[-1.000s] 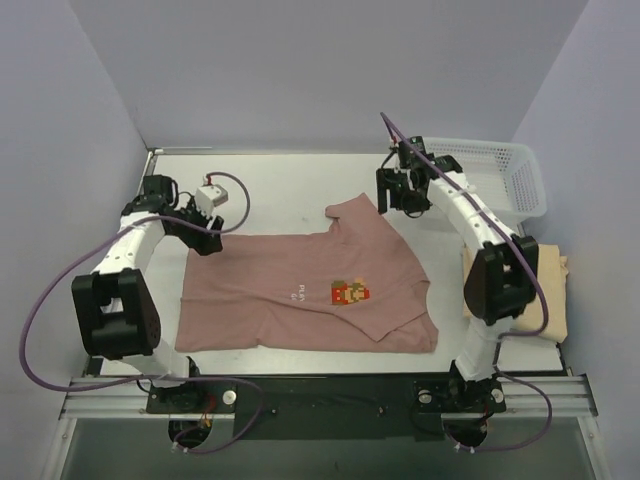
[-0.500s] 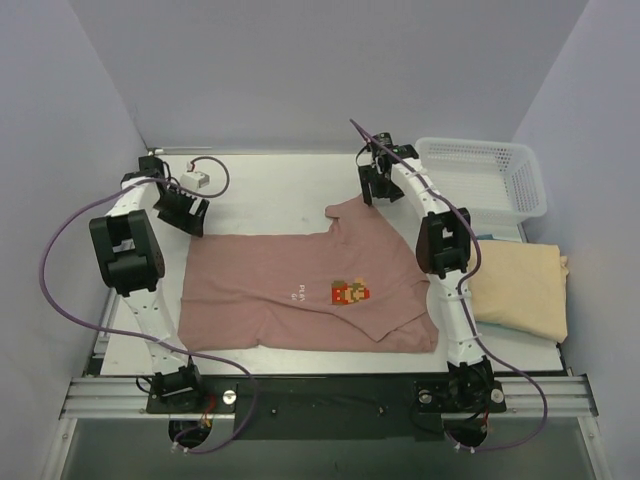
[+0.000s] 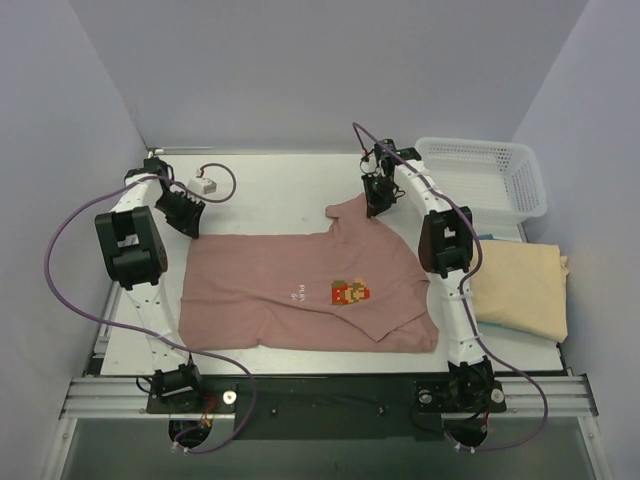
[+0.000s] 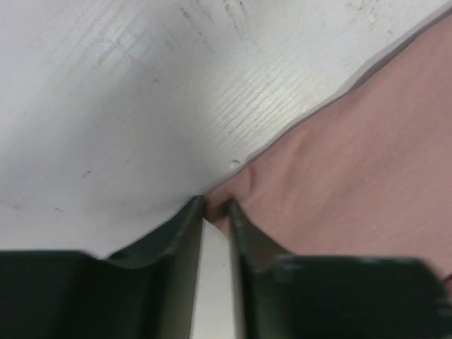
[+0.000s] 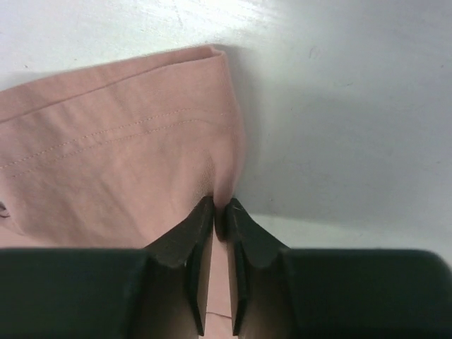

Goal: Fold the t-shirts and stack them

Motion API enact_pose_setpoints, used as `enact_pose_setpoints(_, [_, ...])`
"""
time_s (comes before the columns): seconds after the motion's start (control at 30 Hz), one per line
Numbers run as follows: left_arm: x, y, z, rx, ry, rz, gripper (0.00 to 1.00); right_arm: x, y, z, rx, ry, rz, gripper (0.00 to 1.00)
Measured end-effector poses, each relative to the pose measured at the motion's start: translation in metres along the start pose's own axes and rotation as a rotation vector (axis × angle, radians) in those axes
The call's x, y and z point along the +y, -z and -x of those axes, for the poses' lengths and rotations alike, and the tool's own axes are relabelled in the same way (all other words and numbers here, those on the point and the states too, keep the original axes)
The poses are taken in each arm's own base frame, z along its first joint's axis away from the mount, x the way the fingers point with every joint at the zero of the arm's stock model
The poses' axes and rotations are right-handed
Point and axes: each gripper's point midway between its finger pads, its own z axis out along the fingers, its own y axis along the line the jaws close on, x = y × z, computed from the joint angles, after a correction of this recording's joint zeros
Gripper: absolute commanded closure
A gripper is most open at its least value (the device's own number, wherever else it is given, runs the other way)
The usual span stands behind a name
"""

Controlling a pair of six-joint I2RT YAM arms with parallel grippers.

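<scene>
White table [image 3: 280, 180], boxed in by pale lilac walls [image 3: 300, 70]. A dusty pink shirt [image 3: 270, 290] lies spread flat across the middle, front up. It has a small blocky red-and-brown print [image 3: 349, 292] on the chest and faint pale lettering just beside it. Its 4 o'clock corner is turned over in a fold, and one sleeve [image 3: 350, 212] points toward 1 o'clock.

The left gripper [image 4: 215, 208] is at the shirt's 10 o'clock corner, its fingers closed and nipping the cloth edge. The right gripper [image 5: 220, 208] is at the 1 o'clock sleeve, its fingers pinched on the sleeve's plain side edge.

A pale tan shirt [image 3: 520, 290] lies folded at the table's 3 o'clock edge. A white mesh basket [image 3: 490, 175] stands at 2 o'clock.
</scene>
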Motion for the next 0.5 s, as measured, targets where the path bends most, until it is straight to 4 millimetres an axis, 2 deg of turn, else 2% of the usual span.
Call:
enact_pose_setpoints(0.03, [-0.001, 0.0, 0.0, 0.001, -0.003, -0.004, 0.84, 0.0, -0.001, -0.001, 0.003, -0.006, 0.013, 1.0])
enact_pose_setpoints(0.07, [-0.003, 0.0, 0.0, 0.0, -0.007, -0.013, 0.95, 0.001, 0.0, -0.002, 0.004, -0.011, 0.028, 1.0])
enact_pose_setpoints(0.1, [-0.007, -0.001, 0.001, 0.0, -0.012, -0.027, 0.99, 0.002, -0.001, -0.003, 0.004, -0.024, 0.044, 1.0])
enact_pose_setpoints(0.17, [-0.014, -0.001, 0.001, -0.004, -0.018, -0.062, 1.0, 0.0, 0.002, -0.008, 0.003, -0.045, 0.068, 1.0])
enact_pose_setpoints(0.37, [-0.035, 0.0, -0.004, -0.02, -0.001, -0.134, 1.0, -0.004, 0.017, -0.041, 0.067, -0.081, 0.087, 1.0])
enact_pose_setpoints(0.43, [-0.042, 0.007, -0.006, -0.026, 0.007, -0.131, 1.0, 0.001, 0.027, -0.049, 0.067, -0.084, 0.105, 1.0])
enact_pose_setpoints(0.5, [-0.046, 0.02, -0.003, -0.051, 0.001, -0.1, 1.0, 0.008, 0.044, -0.06, 0.058, -0.083, 0.124, 1.0])
